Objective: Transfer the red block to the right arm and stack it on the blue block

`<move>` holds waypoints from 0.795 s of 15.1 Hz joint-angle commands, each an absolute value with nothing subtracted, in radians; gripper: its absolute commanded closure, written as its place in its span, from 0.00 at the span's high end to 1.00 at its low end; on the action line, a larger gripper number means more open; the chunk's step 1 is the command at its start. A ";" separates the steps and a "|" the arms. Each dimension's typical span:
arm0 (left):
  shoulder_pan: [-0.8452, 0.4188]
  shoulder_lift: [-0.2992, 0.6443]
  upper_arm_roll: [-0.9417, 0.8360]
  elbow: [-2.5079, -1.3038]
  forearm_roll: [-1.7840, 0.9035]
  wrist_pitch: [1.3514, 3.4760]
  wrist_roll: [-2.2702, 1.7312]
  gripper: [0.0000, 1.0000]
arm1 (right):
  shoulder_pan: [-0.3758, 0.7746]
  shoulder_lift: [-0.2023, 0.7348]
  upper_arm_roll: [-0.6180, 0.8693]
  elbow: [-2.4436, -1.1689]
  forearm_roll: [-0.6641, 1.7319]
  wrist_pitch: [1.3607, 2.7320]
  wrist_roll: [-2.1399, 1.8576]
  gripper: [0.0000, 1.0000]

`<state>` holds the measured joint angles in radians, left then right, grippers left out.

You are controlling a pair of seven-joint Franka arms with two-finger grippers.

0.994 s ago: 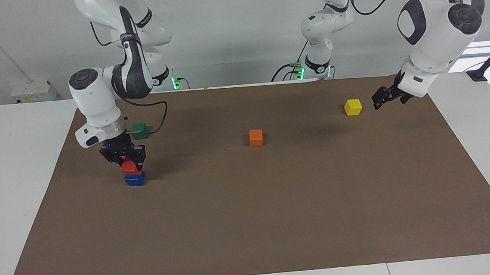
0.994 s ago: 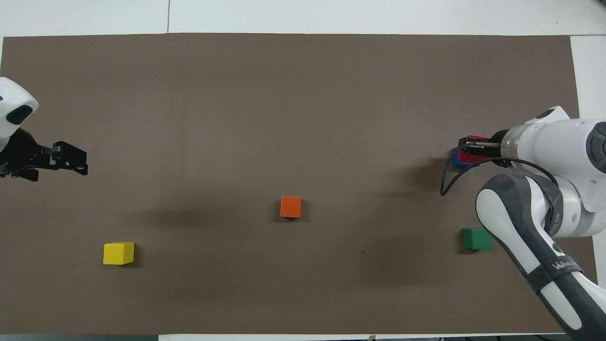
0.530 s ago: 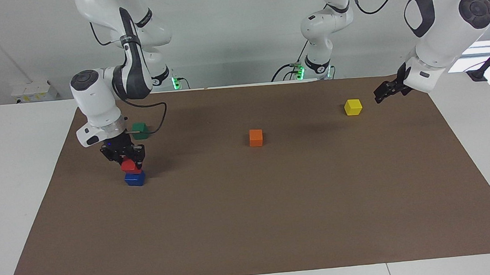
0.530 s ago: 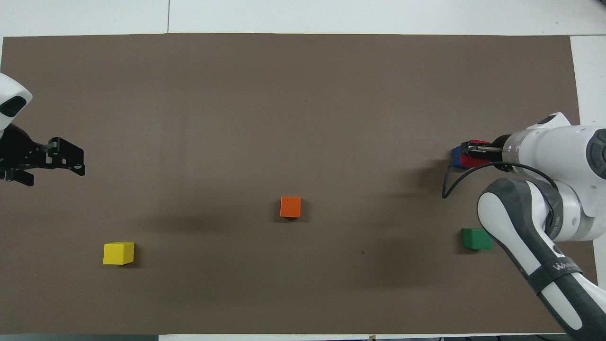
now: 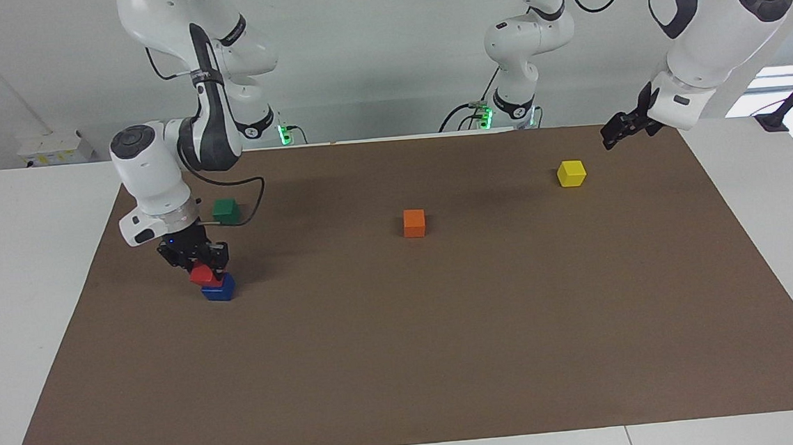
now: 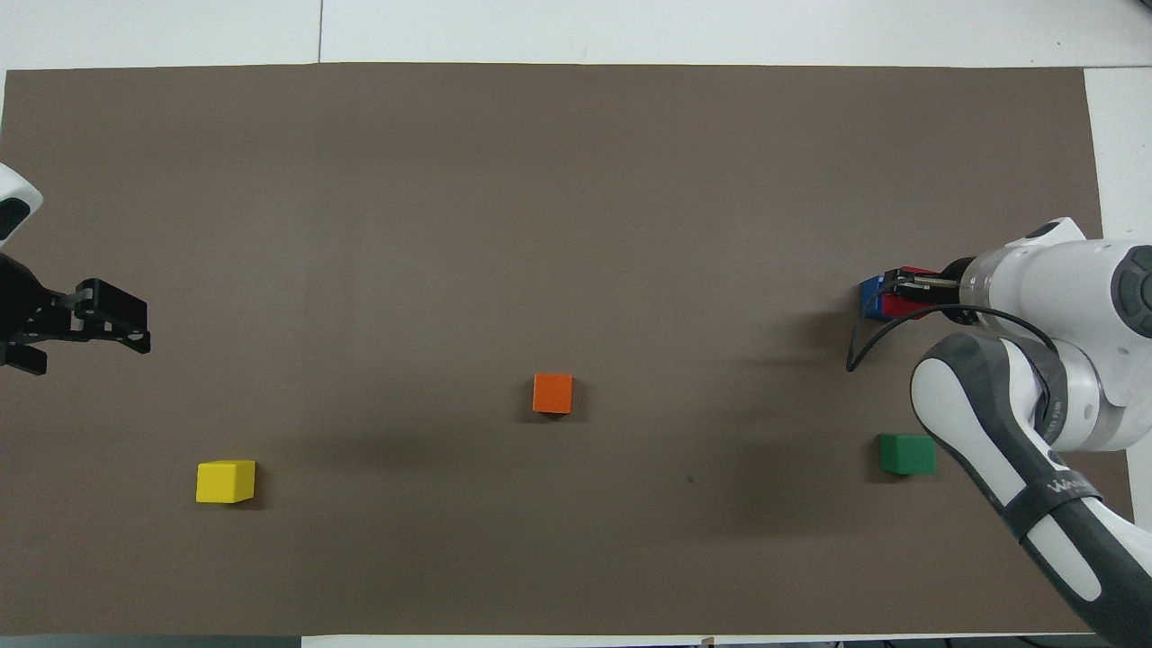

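The facing view looks from high across the table (image 5: 10, 291) toward both arm bases at the top of the frame, standing well back so the whole brown mat (image 5: 448, 358) shows. The overhead view looks steeply down from above the robots' end, arms entering at the left and right edges. Both share the mat (image 6: 576, 180), turned half around.

The red block (image 5: 203, 275), a small bright red cube, sits tilted, one corner up, at the left of the facing view, held between the fingers of the right claw (image 5: 205, 264). It rests against the top of the blue block (image 5: 219, 288), a deep blue cube flat on the brown worktop (image 5: 447, 344). In the overhead view both show at the right edge, the red block (image 6: 900, 306) overlapping the blue block (image 6: 869, 297).
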<state>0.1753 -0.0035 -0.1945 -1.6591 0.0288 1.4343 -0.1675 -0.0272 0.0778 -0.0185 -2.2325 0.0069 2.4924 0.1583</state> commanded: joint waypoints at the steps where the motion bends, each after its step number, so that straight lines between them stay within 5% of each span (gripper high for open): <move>1: 0.149 -0.017 -0.153 -1.686 0.003 1.488 -0.141 1.00 | -0.040 0.074 -0.012 -2.240 -0.023 2.513 0.158 0.00; 12: 0.120 -0.015 -0.138 -1.687 0.003 1.497 -0.149 1.00 | -0.041 0.084 -0.012 -2.240 -0.023 2.513 0.160 0.00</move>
